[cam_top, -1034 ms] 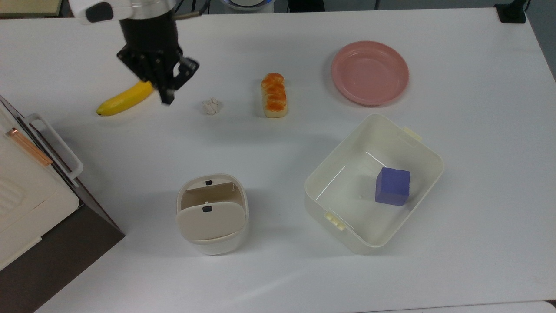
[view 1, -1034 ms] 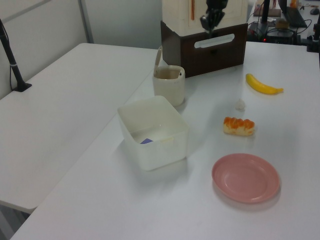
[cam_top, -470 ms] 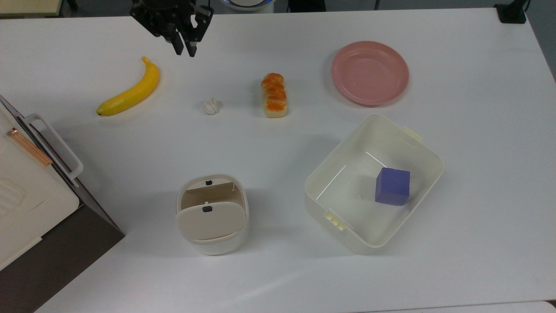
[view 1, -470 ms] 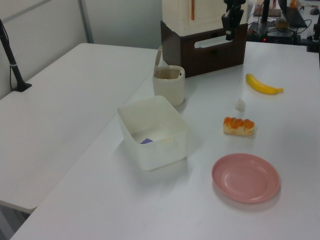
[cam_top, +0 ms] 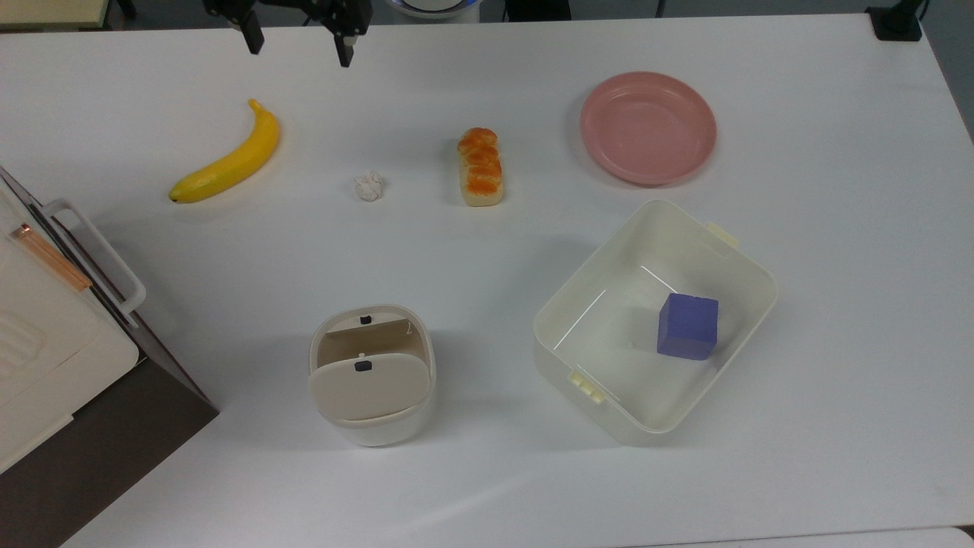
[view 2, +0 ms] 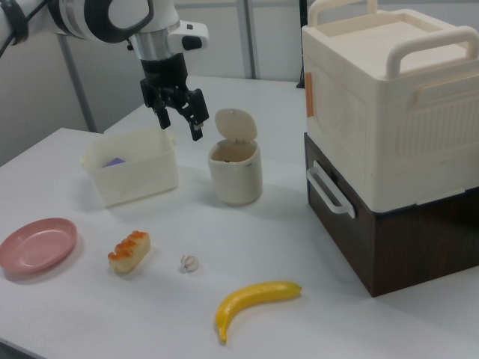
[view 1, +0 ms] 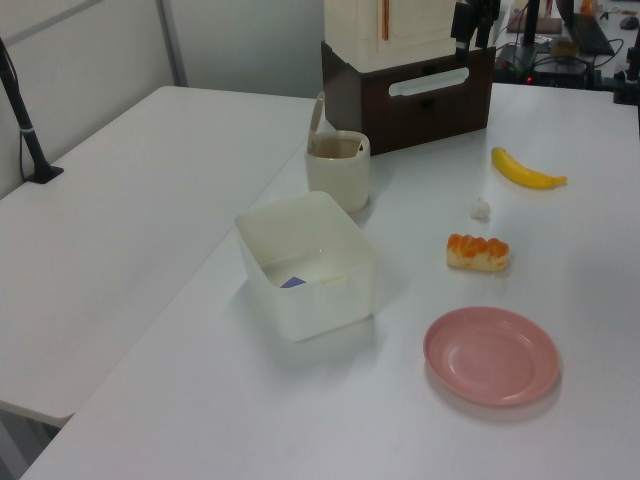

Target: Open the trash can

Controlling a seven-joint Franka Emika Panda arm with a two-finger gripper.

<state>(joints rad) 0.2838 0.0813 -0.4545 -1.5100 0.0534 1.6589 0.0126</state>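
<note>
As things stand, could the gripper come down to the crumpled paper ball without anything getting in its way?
Probably yes. The gripper hangs open above the table's far edge, and the paper ball lies by itself on bare table, apart from the banana and the bread, with nothing over it.

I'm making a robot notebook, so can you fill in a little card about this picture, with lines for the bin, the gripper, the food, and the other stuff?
bin: trash can, lid flipped up, open
gripper: gripper open, holding nothing, raised above the table
food: banana, bread roll
scrap: crumpled paper ball between banana and bread roll
tub: cream tub with a purple cube inside
plate: pink plate, nothing on it
</note>
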